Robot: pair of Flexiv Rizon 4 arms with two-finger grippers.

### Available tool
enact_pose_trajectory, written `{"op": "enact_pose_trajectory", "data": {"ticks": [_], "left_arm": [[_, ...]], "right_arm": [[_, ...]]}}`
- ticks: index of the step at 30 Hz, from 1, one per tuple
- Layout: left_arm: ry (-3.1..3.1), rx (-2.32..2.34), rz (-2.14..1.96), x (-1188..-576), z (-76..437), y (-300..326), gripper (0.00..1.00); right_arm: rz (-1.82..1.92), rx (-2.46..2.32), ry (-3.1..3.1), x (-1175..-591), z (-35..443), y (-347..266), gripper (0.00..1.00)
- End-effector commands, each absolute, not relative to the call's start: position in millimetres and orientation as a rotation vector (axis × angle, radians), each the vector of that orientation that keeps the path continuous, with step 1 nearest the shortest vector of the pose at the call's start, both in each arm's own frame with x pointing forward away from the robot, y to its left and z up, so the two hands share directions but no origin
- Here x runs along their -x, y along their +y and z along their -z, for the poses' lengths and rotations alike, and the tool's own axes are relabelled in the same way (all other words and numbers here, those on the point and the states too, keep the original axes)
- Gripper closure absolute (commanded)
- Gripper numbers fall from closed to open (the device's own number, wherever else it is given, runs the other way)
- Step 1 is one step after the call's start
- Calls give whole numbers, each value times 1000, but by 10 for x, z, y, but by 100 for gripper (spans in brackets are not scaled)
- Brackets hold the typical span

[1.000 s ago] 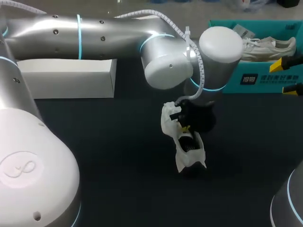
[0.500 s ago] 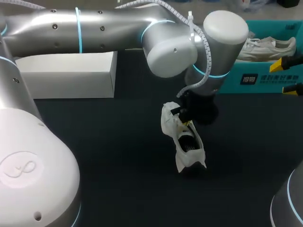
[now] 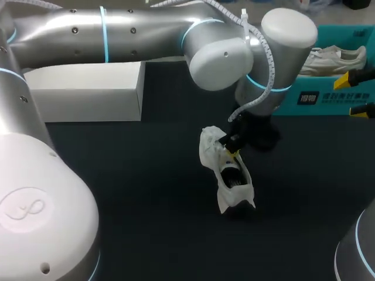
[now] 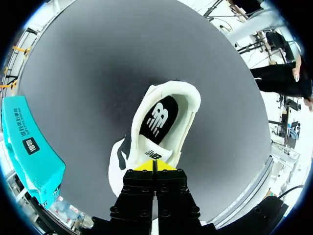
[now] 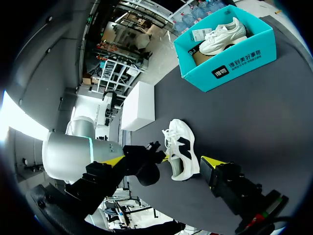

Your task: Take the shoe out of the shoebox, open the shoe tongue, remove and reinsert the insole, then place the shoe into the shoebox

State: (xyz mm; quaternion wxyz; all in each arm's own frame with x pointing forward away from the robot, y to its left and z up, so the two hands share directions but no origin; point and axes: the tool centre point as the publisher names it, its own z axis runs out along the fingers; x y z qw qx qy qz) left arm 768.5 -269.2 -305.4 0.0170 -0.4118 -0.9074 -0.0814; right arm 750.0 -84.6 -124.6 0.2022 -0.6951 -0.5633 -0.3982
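A white shoe (image 3: 227, 175) with a black insole (image 4: 157, 117) lies on the dark table, toe pointing away from me. My left arm reaches across from the left, and its gripper (image 3: 231, 151) (image 4: 153, 165) is shut on the shoe tongue (image 4: 157, 153) at the front of the shoe's opening. In the right wrist view the same shoe (image 5: 183, 152) lies ahead of my right gripper (image 5: 164, 162), whose fingers stand wide open and hold nothing. That gripper (image 3: 358, 93) hangs at the right edge, in front of the teal shoebox (image 3: 328, 99) (image 5: 230, 58).
A second white shoe (image 3: 334, 58) (image 5: 222, 36) lies inside the teal shoebox at the back right. A white box (image 3: 88, 93) (image 5: 139, 105) stands at the back left. My left arm's elbow hangs over the table's middle back.
My left arm's wrist has swung to the right and slightly back while its fingertips stay at the tongue. The shoe and my right gripper have not moved.
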Motion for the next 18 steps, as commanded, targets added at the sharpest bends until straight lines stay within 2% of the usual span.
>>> {"op": "enact_pose_trajectory", "data": {"ticks": [1,15,18], "left_arm": [[-2869,1255,144,-7607,2915,-2626,100],[-2869,1255,144,-7607,2915,-2626,100],[-3004,806,203,-7453,2880,-2581,100]], "right_arm": [[1110,1944,-1572,-7497,1248,-840,0],[1110,1944,-1572,-7497,1248,-840,0],[1110,1944,-1572,-7497,1248,-840,0]]}}
